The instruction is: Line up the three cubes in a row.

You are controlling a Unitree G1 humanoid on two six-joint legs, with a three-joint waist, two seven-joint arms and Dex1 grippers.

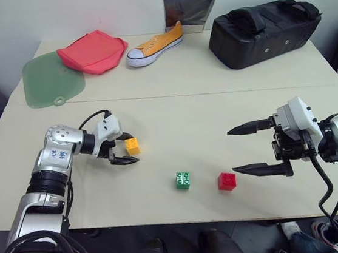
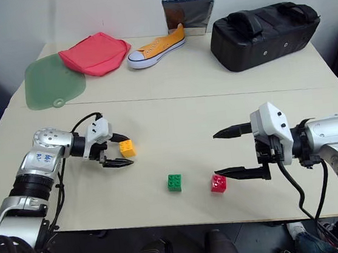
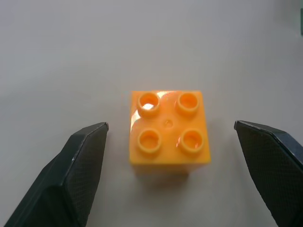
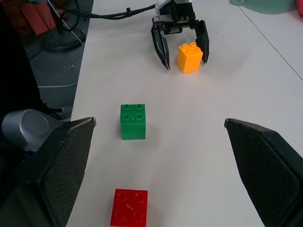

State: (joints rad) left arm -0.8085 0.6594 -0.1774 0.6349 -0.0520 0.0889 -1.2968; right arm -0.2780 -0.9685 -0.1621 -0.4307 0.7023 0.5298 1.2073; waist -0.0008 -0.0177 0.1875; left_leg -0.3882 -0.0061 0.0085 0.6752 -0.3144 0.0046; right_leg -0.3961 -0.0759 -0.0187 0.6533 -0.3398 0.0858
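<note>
I note my left gripper [image 1: 124,148] wide open astride the yellow-orange brick [image 1: 133,146], unclamped, right gripper [image 1: 241,150] open and empty beside the red brick [image 1: 226,181], green brick [image 1: 183,180] between.

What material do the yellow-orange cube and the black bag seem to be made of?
The yellow-orange cube looks like hard, glossy moulded plastic: bright highlights sit on its studs and its edges are crisp. The black bag looks like soft matt fabric, perhaps nylon or canvas: it sags, creases and shows no shine, but the weave cannot be made out.
</note>
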